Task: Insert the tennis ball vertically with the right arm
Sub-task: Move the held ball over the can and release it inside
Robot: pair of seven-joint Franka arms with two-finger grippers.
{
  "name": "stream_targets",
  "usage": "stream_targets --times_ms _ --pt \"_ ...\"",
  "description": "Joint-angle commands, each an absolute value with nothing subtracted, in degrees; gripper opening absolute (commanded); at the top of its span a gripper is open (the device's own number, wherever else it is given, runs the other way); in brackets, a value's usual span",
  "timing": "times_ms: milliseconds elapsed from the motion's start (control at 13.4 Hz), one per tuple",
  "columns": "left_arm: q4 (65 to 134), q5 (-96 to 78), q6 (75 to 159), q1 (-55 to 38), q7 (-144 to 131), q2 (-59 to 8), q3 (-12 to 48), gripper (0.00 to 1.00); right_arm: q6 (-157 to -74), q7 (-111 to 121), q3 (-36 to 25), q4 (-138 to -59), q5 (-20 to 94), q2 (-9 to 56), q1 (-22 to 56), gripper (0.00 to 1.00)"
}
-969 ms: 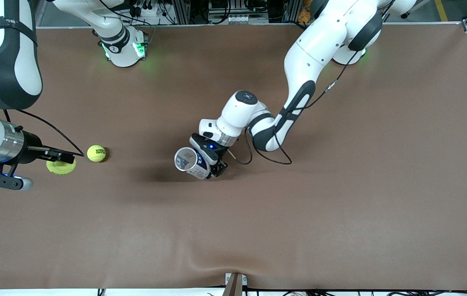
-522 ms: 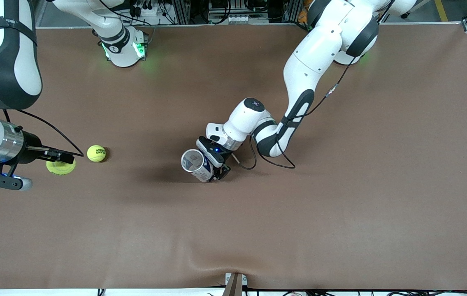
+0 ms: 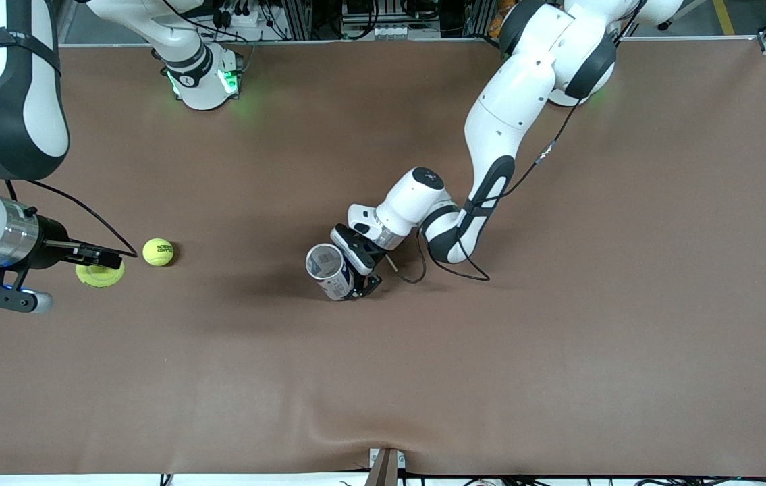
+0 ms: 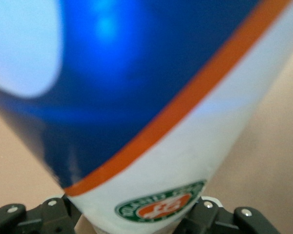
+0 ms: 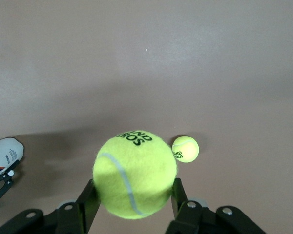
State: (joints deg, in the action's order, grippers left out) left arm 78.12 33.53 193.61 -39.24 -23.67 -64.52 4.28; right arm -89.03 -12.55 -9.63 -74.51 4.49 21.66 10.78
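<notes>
My right gripper (image 3: pixel 104 263) is over the table at the right arm's end and is shut on a yellow-green tennis ball (image 5: pixel 134 175), which shows partly under the fingers in the front view (image 3: pixel 100 275). A second tennis ball (image 3: pixel 158 252) lies on the table beside it and also shows in the right wrist view (image 5: pixel 185 148). My left gripper (image 3: pixel 353 273) is at the table's middle, shut on a white and blue ball can (image 3: pixel 327 268) with an orange stripe (image 4: pixel 161 146). The can's open mouth faces up, slightly tilted.
The brown cloth-covered table (image 3: pixel 558 337) has a raised fold at its near edge (image 3: pixel 335 432). The arms' bases (image 3: pixel 204 81) stand along the table's farthest edge. A cable (image 3: pixel 450 266) hangs from the left arm's wrist.
My left arm has shifted the can a little toward the left arm's end and lowered it, turning it more upright. The right arm and both balls have not moved.
</notes>
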Motion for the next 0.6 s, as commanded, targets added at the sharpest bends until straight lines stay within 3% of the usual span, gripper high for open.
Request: stream_targets --times_ms 0,522 --pt "77.3 34.0 195.8 -40.3 -24.5 -65.6 2.6 0.81 -89.1 -12.4 -9.1 -74.5 4.1 21.4 10.2 0.00" --pt "77.3 34.0 195.9 -40.3 -24.3 -66.1 2.5 0.83 -88.8 -12.8 -9.1 -74.5 4.2 21.4 10.5 0.00"
